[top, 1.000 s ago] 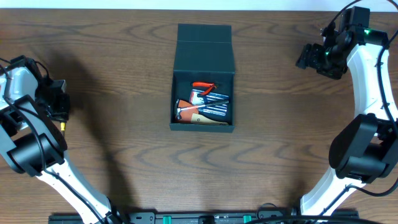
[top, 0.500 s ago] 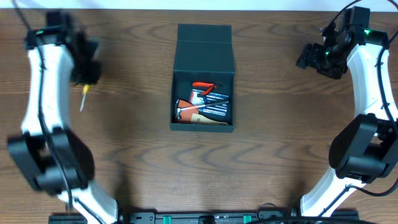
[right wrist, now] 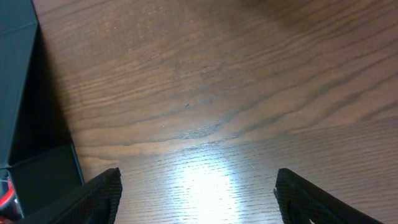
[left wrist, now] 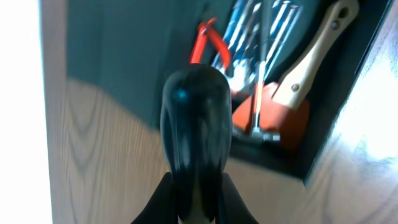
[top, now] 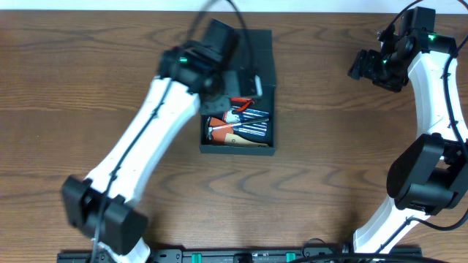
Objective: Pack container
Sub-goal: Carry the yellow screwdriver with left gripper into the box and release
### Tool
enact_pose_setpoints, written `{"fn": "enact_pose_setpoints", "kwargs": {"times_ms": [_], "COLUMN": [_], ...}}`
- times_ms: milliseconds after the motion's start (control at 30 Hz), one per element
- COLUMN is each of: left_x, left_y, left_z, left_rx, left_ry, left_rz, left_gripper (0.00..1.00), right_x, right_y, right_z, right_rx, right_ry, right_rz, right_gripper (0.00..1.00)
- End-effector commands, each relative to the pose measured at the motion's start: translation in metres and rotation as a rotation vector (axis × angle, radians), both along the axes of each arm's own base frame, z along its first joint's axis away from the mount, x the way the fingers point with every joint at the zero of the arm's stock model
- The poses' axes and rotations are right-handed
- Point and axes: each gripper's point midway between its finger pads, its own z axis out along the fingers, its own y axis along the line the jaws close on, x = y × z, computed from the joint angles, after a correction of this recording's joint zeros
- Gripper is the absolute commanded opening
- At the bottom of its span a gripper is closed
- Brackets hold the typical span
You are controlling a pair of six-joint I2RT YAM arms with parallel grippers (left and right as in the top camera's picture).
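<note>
Your left gripper (top: 245, 82) hovers over the open container (top: 275, 117), its fingers (left wrist: 196, 124) closed on a dark rounded handle. Just beyond its tips lie red-handled pliers (left wrist: 208, 43) and a wooden-handled tool (left wrist: 311, 68) inside the box. Your right gripper (right wrist: 198, 186) hangs spread wide above bare table (right wrist: 217, 93), with the container well off to its side.

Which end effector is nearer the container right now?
Left. The left end effector, gripping a dark rounded handle, is over the container's open top by its lid. The right end effector, open, is well off to the container's right above bare table.
</note>
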Motion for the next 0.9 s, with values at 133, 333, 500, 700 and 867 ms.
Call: {"fn": "enact_pose_setpoints", "kwargs": {"times_ms": [133, 333, 500, 700, 867], "left_x": [0.010, 0.030, 0.045, 0.049, 0.061], "left_y": [-0.021, -0.034, -0.044, -0.046, -0.027], "left_z": [-0.069, -0.101, -0.108, -0.109, -0.087], "left_rx": [0.098, 0.096, 0.071, 0.063, 0.076], "left_ry": [0.085, 0.076, 0.030, 0.016, -0.056], "left_rz": [-0.127, -0.136, -0.135, -0.132, 0.107], "left_gripper": [0.06, 0.12, 0.25, 0.38, 0.39], "right_x": [0.000, 0.000, 0.000, 0.000, 0.000], "right_y": [0.006, 0.008, 0.008, 0.008, 0.008], "right_z": [-0.002, -0.002, -0.002, -0.002, -0.002], "right_rx": [0.020, 0.032, 0.032, 0.032, 0.033], "right_ry": [0.007, 0.005, 0.005, 0.005, 0.005], "right_rz": [-0.002, 0.001, 0.001, 0.001, 0.001], "right_gripper": [0.80, 0.81, 0.81, 0.80, 0.82]}}
